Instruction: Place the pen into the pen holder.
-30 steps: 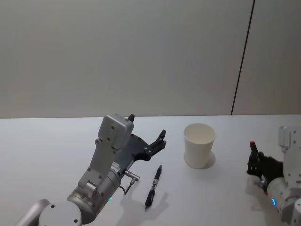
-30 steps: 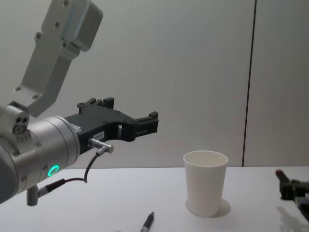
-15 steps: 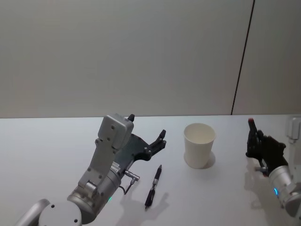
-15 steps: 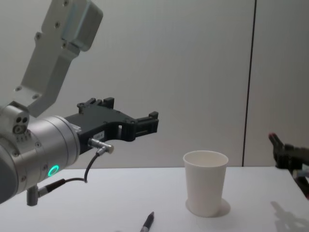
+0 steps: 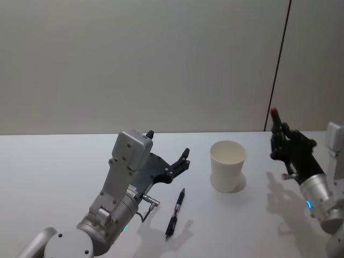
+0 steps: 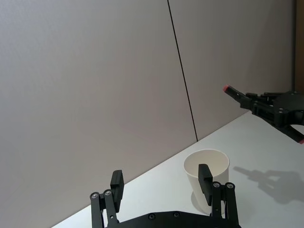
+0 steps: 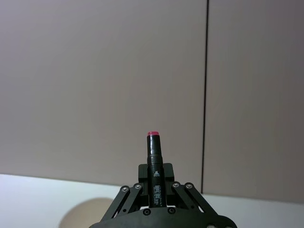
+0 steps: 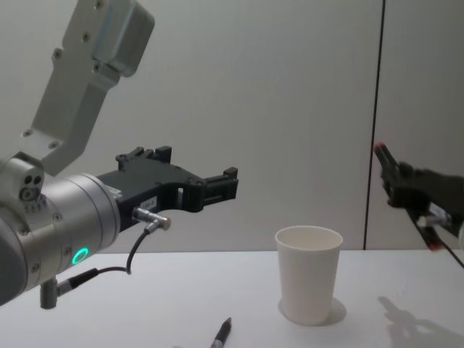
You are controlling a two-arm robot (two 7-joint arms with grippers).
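**A:** What are the right jaws doing?

**B:** The right gripper (image 7: 154, 175) is clamped on the red-tipped pen (image 7: 153, 154). The barrel stands up past the fingertips with its red end on top.

**A:** And what has changed in the last second?

**B:** The height, mostly. That gripper was low by the table's (image 5: 54, 172) right edge. Now it is lifted above the rim of the paper cup (image 5: 228, 165) and has drifted in toward it. It is still off to the cup's right, well apart, with the pen clear of the cup's mouth.

**A:** So the pick is done?

**B:** I'd say so. This looks like the carry. The next part is harder: bring the pen over the opening, then turn the wrist so that one end points down before letting go. A light, empty cup could tip if it is clipped on the rim.

**A:** And the left side?

**B:** The left gripper (image 6: 160, 183) has not moved. Its fingers are spread wide on nothing, and it hangs above the table to the cup's left. A second black pen (image 5: 175, 213) lies flat on the table nearby, untouched.
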